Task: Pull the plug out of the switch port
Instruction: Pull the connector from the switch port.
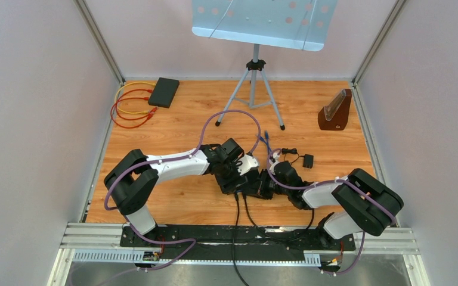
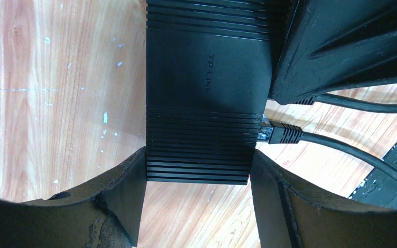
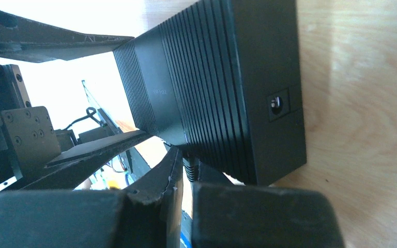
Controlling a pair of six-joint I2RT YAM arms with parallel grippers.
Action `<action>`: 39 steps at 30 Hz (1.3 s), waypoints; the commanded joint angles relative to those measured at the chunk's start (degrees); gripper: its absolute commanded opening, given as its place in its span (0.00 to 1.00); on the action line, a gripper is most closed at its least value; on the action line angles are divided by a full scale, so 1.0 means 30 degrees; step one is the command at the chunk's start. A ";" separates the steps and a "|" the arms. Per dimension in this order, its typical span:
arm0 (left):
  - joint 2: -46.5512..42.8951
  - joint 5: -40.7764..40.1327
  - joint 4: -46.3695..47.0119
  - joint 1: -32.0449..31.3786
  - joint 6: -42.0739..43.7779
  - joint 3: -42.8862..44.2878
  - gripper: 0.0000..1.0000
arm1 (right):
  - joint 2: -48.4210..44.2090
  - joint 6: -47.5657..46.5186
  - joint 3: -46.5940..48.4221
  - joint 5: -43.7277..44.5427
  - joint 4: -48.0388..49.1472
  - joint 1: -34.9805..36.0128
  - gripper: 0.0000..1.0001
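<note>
Between the left tool (image 2: 197, 160)'s fingers (image 2: 129, 191) sits the switch (image 2: 201, 77), plug (image 2: 278, 134) inserted

Top camera sits high, above and behind the arm bases, looking down and forward over the whole wooden surface (image 1: 173, 128). It's a wide, distant shot, with the switch (image 1: 255, 187) small near the centre. Over to the left wrist camera: right in close, facing down onto the top of the switch (image 2: 204, 88), with the left claw (image 2: 197, 173) framing the bottom of the picture. The right wrist camera is down low, nearly skimming the surface, tight on the end face of the switch (image 3: 222, 77) and sighting along its length. All three share that switch, and both wrist views also catch bare wood beside it.
</note>
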 commanded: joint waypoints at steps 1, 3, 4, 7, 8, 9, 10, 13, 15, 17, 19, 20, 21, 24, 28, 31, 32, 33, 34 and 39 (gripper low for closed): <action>-0.0105 0.1629 0.0373 -0.0478 0.0017 0.0275 0.52 | 0.1171 -0.1785 0.0714 -0.0706 -0.1209 0.0530 0.00; -0.0064 0.1575 0.0359 -0.0478 -0.0022 0.0304 0.52 | 0.1518 -0.1811 0.0824 -0.0926 -0.1318 0.0593 0.00; -0.0065 0.1533 0.0364 -0.0478 -0.0040 0.0308 0.52 | 0.1582 -0.1938 0.0921 -0.1042 -0.1459 0.0591 0.00; -0.0164 0.1386 0.0399 -0.0478 -0.0169 0.0243 0.52 | 0.1318 -0.2651 0.1457 -0.1149 -0.2924 0.0591 0.00; -0.0237 0.1295 0.0428 -0.0478 -0.0217 0.0219 0.52 | 0.1154 -0.2863 0.1568 -0.1143 -0.3275 0.0591 0.00; -0.0273 0.1256 0.0472 -0.0478 -0.0240 0.0157 0.52 | 0.0973 -0.3047 0.1589 -0.1175 -0.3560 0.0591 0.00; -0.0337 0.1175 0.0509 -0.0463 -0.0257 0.0147 0.51 | 0.0763 -0.3198 0.1566 -0.1194 -0.3779 0.0591 0.00; -0.0354 0.1056 0.0575 -0.0477 -0.0291 0.0123 0.51 | 0.0276 -0.3382 0.1265 -0.1405 -0.3961 0.0620 0.00; -0.0238 0.1006 0.0590 -0.0477 -0.0281 0.0172 0.51 | 0.0015 -0.3571 0.1175 -0.1281 -0.4494 0.0620 0.00; -0.0110 0.1003 0.0529 -0.0459 -0.0279 0.0240 0.51 | -0.0414 -0.3749 0.1122 -0.0964 -0.5094 0.0620 0.00; -0.0094 0.0992 0.0507 -0.0475 -0.0290 0.0259 0.50 | -0.0801 -0.3974 0.1083 -0.0690 -0.5494 0.0618 0.00; -0.0099 0.0962 0.0514 -0.0477 -0.0306 0.0257 0.50 | -0.0974 -0.4178 0.1148 -0.0598 -0.5793 0.0620 0.00; -0.0140 0.0943 0.0530 -0.0463 -0.0314 0.0240 0.50 | -0.1124 -0.4350 0.1299 -0.0466 -0.6157 0.0602 0.00; -0.0196 0.0876 0.0580 -0.0452 -0.0346 0.0198 0.50 | -0.1226 -0.4663 0.1386 -0.0778 -0.6296 0.0604 0.00; -0.0046 0.0760 0.0536 -0.0450 -0.0380 0.0277 0.50 | -0.0543 -0.4715 0.1604 -0.2163 -0.6071 0.0603 0.00; 0.0025 0.0665 0.0545 -0.0457 -0.0408 0.0310 0.50 | -0.0396 -0.3914 0.1146 -0.3221 -0.5386 0.0306 0.00; 0.0096 0.0692 0.0494 -0.0467 -0.0394 0.0348 0.50 | -0.0451 -0.3497 0.0818 -0.3694 -0.4930 0.0043 0.00; 0.0142 0.0726 0.0408 -0.0475 -0.0361 0.0389 0.50 | -0.0628 -0.3115 0.0433 -0.4116 -0.4386 -0.0188 0.00; 0.0228 0.0737 0.0389 -0.0476 -0.0356 0.0427 0.50 | -0.0799 -0.2881 0.0145 -0.4290 -0.4161 -0.0334 0.00; 0.0416 0.0706 0.0372 -0.0462 -0.0335 0.0545 0.49 | -0.1280 -0.3937 0.0843 -0.3503 -0.6223 -0.0483 0.00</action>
